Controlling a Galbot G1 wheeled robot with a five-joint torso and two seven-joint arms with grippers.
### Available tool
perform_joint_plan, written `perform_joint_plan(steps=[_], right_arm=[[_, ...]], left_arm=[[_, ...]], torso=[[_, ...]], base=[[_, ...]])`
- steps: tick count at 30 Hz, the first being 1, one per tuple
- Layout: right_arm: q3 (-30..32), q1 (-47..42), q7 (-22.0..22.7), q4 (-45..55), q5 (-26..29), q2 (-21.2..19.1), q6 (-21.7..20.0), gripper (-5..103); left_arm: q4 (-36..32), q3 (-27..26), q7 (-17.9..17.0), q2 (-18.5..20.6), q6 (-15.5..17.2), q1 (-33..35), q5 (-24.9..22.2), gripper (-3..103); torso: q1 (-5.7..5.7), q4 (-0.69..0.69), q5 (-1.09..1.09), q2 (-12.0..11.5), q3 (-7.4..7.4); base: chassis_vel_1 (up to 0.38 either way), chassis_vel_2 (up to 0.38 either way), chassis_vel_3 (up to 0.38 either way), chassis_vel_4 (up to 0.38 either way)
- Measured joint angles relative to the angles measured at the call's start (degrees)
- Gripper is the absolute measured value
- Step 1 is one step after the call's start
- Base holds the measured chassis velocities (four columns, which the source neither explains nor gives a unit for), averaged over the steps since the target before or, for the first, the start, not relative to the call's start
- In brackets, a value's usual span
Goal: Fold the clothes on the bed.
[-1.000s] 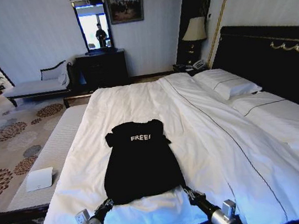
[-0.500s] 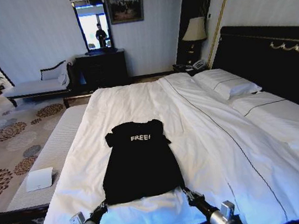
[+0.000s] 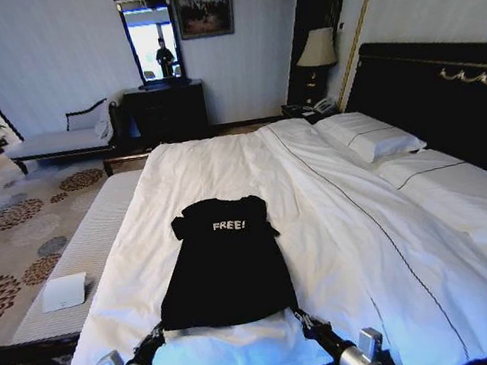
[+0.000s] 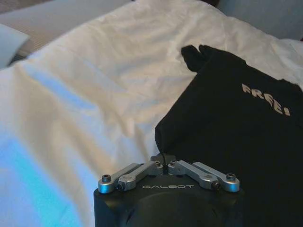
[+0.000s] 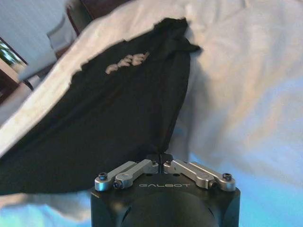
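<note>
— As I look down from my head, how many things do I count?

— One black T-shirt [image 3: 224, 267] with white "FREE!" lettering, lying flat on one bed [image 3: 340, 223], stretching away from my two grippers. My left gripper [image 3: 152, 335] is clenched on the shirt's near left hem corner, my right gripper [image 3: 298, 316] on the near right one. Beyond lie two white pillows [image 3: 373, 135] against a dark headboard [image 3: 448, 90], one lamp [image 3: 317, 48], one mirror [image 3: 151, 39], one framed picture [image 3: 202, 5], one pale bench [image 3: 64, 135] and patterned carpet [image 3: 7, 243].

— And from my left wrist?

— My fingers are pinched together on soft black cloth, the hem corner bunched just ahead of them; rumpled white sheet spreads beside.

— My right wrist?

— The same: fingertips closed on a gathered fold, the fabric rising taut from them, the lettering farther ahead.
</note>
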Motion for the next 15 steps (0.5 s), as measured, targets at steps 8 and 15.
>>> perform_joint_plan(steps=[8, 15], right_arm=[[0.08, -3.11, 5.25, 2.07, -1.13, 2.85, -6.59, 0], [-0.59, -6.73, 8.07, 3.15, -5.03, 4.82, -11.01, 0]], left_arm=[[-2.75, -0.47, 0.66, -3.42, -2.61, 7.68, 2.07, 0], [-1.99, 1.02, 0.68, -4.19, -5.17, 15.49, 8.46, 0]], torso=[[0.0, 0.01, 0.01, 0.0, 0.0], [0.0, 0.01, 0.0, 0.01, 0.0]], base=[[0.0, 0.0, 0.0, 0.0], [0.0, 0.0, 0.0, 0.0]])
